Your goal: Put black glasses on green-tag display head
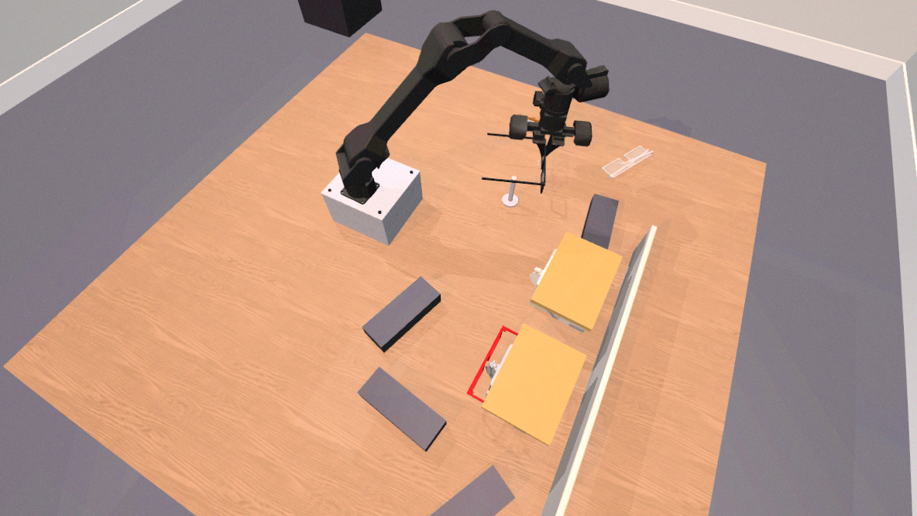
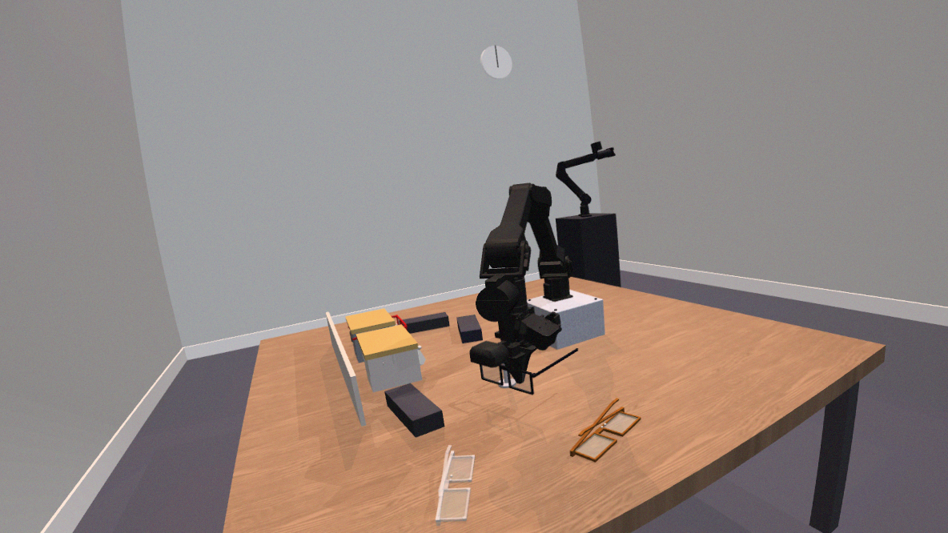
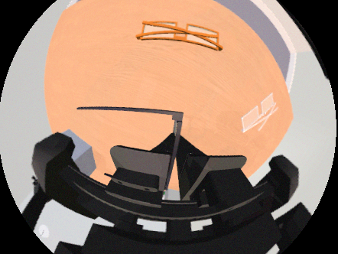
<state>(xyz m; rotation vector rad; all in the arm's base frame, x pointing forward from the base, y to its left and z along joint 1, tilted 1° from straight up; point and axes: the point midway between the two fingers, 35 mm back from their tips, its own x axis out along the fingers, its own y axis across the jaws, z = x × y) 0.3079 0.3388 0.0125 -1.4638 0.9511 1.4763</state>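
Observation:
My gripper (image 1: 546, 151) (image 2: 520, 378) (image 3: 174, 135) is shut on the front frame of the black glasses (image 1: 544, 175) (image 2: 555, 362) (image 3: 130, 109), near the middle, and holds them above the table. Both temples are unfolded and point toward the robot base side. The nearer yellow-topped head (image 1: 577, 280) (image 2: 392, 370) has a bare face. The farther yellow-topped head (image 1: 535, 385) (image 2: 367, 321) has a red frame (image 1: 485, 360) around its face. A tiny green spot (image 3: 164, 193) shows between the fingers in the wrist view; which head it belongs to is unclear.
A white peg stand (image 1: 510, 200) is below the glasses. A pale upright panel (image 1: 609, 359) (image 2: 344, 367) stands behind both heads. Dark blocks (image 1: 402, 313) (image 1: 402, 407) (image 1: 600, 219) lie around. White glasses (image 2: 443, 474) and orange glasses (image 2: 575, 451) lie folded on the table.

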